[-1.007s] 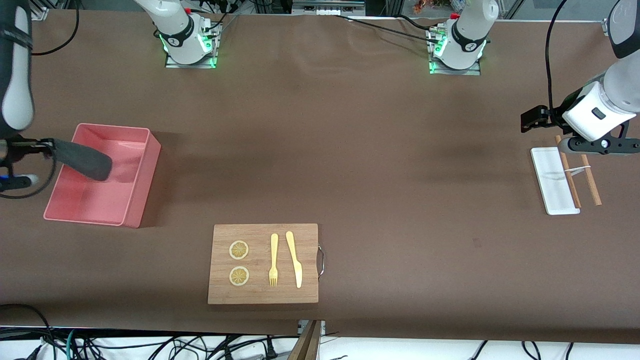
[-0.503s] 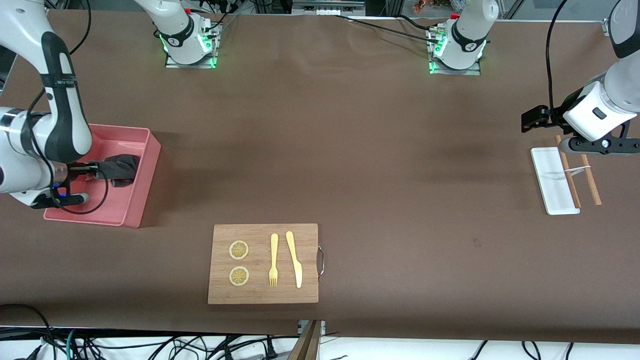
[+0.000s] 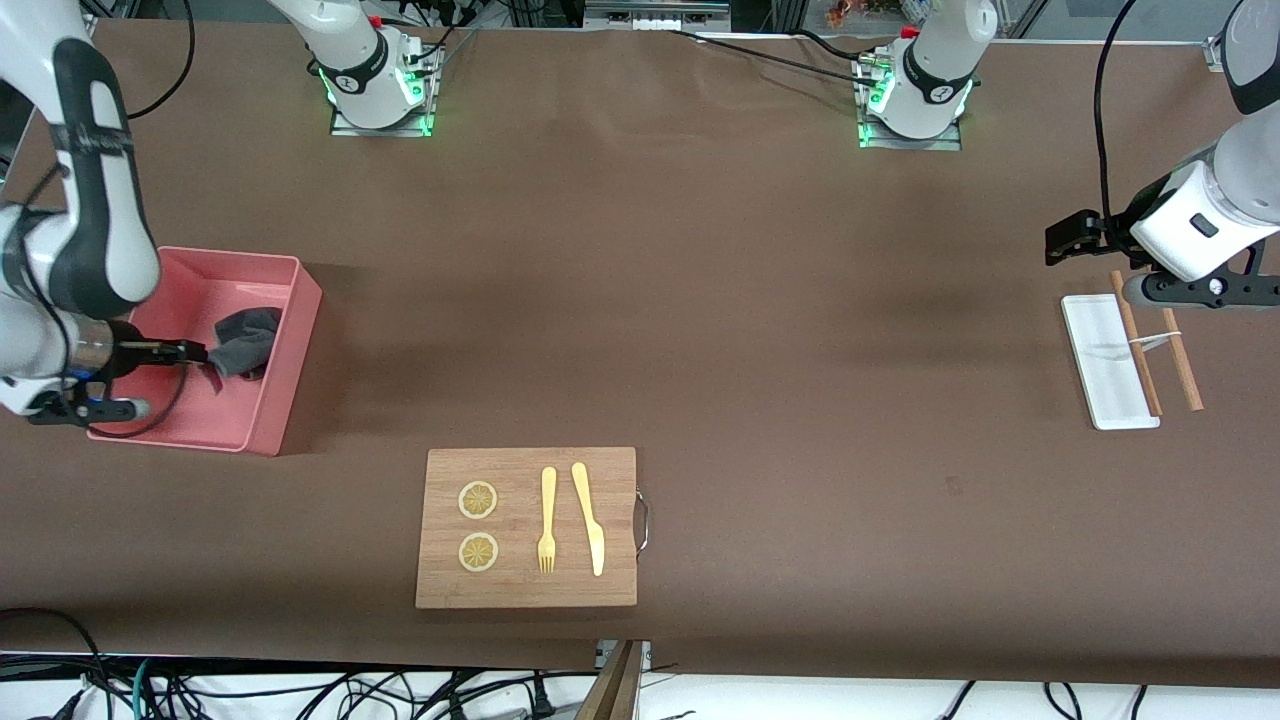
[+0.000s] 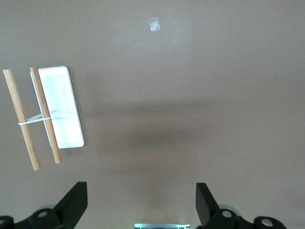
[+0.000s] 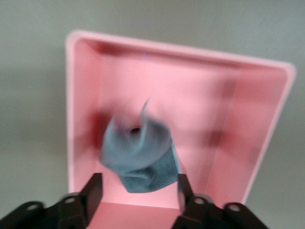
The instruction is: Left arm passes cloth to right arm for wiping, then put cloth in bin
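Cloth [image 3: 243,343] is falling bunched up into the bin [image 3: 283,372], a dark-grey wad close to the wall that faces the middle of the table. The right gripper [image 3: 196,352] hangs over the bin with its jaws apart; in the right wrist view the 2 black fingers [image 5: 93,190] stand on either side of the cloth [image 5: 141,161], and whether they touch it cannot be told. The bin [image 5: 78,100] is a salmon-pink tub at the right arm's end of the table. The left gripper [image 3: 1060,240] waits over bare table at the left arm's end, near a small white tray [image 3: 1092,345], its jaws wide apart with nothing between them, as the left wrist view shows [image 4: 141,202]. 2 wooden sticks [image 3: 1158,340] joined by a white band lie partly on the tray. Nearer the front camera, a wooden board [image 3: 520,475] carries 2 lemon slices [image 3: 478,525], a yellow fork [image 3: 547,519] and a yellow knife [image 3: 589,517].
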Robot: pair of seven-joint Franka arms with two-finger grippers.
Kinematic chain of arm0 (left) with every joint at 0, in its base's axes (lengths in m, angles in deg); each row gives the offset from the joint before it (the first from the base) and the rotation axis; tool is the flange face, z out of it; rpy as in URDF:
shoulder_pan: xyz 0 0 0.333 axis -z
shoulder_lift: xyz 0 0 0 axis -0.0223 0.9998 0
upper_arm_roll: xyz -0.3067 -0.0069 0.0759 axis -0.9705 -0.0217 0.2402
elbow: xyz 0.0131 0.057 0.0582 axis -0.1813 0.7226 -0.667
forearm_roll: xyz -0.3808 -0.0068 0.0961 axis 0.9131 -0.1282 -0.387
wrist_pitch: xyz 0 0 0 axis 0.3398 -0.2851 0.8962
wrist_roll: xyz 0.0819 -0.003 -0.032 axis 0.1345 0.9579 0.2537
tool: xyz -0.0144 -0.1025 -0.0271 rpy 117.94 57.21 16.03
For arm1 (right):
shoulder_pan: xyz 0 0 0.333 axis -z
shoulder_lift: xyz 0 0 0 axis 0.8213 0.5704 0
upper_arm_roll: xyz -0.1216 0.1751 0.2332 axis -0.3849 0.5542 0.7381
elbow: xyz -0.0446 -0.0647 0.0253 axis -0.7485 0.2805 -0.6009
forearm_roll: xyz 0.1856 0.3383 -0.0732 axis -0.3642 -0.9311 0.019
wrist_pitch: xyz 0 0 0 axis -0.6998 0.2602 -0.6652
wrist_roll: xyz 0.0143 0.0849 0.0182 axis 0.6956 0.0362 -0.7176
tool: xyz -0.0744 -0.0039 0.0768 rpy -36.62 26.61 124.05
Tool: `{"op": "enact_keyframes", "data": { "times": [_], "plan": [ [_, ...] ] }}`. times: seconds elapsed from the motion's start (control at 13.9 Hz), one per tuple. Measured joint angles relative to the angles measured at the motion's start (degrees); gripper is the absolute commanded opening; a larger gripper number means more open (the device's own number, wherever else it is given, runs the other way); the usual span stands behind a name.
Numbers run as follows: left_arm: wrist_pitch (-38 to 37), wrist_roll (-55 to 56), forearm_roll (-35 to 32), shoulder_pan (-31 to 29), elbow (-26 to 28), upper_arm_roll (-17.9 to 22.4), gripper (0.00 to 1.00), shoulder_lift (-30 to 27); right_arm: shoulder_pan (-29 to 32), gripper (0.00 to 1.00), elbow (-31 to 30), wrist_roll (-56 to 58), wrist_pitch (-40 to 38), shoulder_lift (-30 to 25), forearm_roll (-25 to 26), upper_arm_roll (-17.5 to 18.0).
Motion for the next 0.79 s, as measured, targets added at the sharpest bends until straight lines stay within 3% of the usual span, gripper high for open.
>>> {"op": "enact_keyframes", "data": {
  "times": [0.36,0.79],
  "plan": [
    [0.0,0.0,0.0,0.0,-0.15,0.0,1.0,0.0,-0.06,1.0,3.44,0.0,-13.02,-9.43,-0.25,2.89],
    [-0.05,0.0,0.0,0.0,-0.16,0.0,1.0,0.0,-0.33,1.0,4.96,-0.19,-20.15,-17.95,-0.41,10.59]
  ]
}}
